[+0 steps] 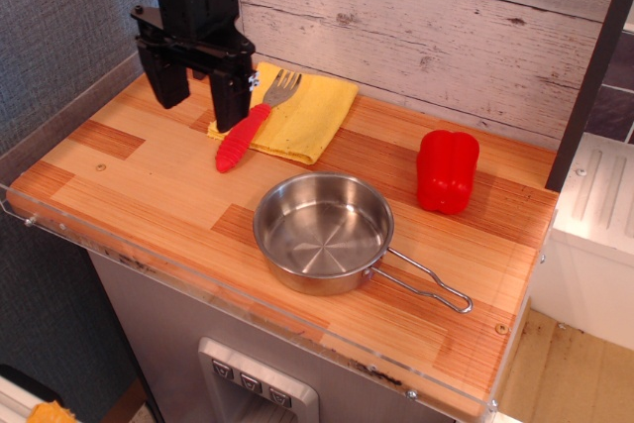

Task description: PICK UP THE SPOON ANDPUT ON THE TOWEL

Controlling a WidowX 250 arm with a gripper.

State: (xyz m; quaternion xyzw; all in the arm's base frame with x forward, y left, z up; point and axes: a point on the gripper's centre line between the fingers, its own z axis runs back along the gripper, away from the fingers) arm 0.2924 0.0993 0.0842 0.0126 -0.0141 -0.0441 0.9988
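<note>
The spoon [250,128], really a fork with a red ribbed handle and silver tines, lies diagonally with its head on the yellow towel [302,116] and its handle end on the wooden counter. My gripper [195,86] hangs above the counter's back left, just left of the spoon, and holds nothing. Its jaws are open, one finger [163,74] to the left and the other finger [231,98] close to the spoon's handle.
A steel pan [322,232] with a wire handle [428,284] sits at the front middle. A red pepper [447,171] stands at the right. A clear plastic rim [198,279] runs along the counter's front edge. A plank wall is behind.
</note>
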